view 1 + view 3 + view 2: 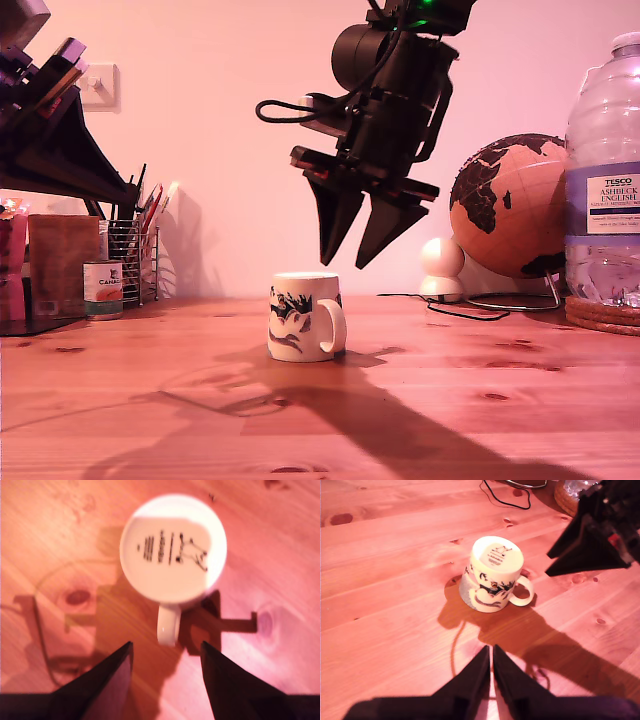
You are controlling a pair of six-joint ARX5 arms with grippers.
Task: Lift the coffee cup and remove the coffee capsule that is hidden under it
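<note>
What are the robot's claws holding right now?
Nothing. My second gripper hangs open above the upside-down cup, not touching it. My first gripper is shut on nothing, off to the side.

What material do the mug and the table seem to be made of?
The coffee cup looks like glazed white ceramic: smooth, slightly shiny surface, with a printed maker's mark on its upturned base. The table looks like pale wood: plank seams, grain and dark knots show.
</note>
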